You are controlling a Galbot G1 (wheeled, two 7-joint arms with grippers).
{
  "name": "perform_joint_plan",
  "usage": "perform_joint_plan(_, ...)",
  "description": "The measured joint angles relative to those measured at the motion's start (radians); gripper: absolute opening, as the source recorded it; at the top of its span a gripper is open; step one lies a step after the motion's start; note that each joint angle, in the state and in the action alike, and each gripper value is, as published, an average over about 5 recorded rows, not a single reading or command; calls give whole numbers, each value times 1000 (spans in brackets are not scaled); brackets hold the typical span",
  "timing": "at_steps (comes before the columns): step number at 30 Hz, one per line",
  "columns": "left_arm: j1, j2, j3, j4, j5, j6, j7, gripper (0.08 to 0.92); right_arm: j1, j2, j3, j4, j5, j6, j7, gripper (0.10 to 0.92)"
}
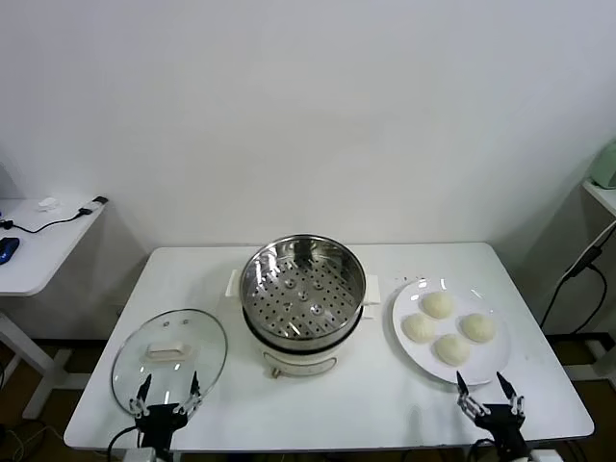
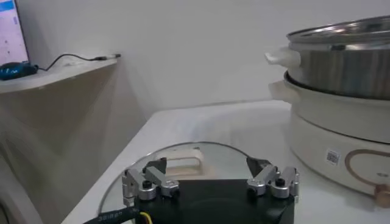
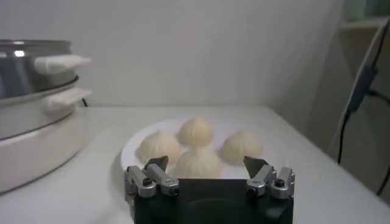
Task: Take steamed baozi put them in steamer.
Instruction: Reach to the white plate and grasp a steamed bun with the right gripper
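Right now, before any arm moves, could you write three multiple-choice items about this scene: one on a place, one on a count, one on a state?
1. Where does the glass lid lie?
A. On the steamer
B. On the table, on the steamer's left
C. On the white plate

2. How many steamed baozi are on the white plate?
A. Two
B. Three
C. Four

3. What is the state of the steamer?
A. Uncovered, tray empty
B. Covered
C. Holding one bun

Answers:
1 B, the lid lies flat by the left claw.
2 C, four buns sit beyond the open right claw.
3 A, only the bare perforated tray shows.
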Motion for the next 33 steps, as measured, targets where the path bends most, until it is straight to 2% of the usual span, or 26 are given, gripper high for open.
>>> perform_joint_plan(8,-2,8,8,-7,-2,0,2,823,250,-155,-52,-71,-7,-139,-22,823)
perform_joint_plan(13,-3,14,3,-7,-6,0,2,823,487,-314,-200,-172,-27,-194,-115,823)
perform_joint_plan(18,-2,14,-3,-2,-7,0,2,823,768,-475,-444,-288,-53,-196,-294,823)
perform_joint_plan(23,-1,10,-6,3,-7,0,4,823,1094,-587,-765,-413,-91,-144,-540,823)
perform_joint_plan(33,-7,2,-10,18,-6,-1,5,823,1729,-622,-1425,-658,-159,-16,-981,823)
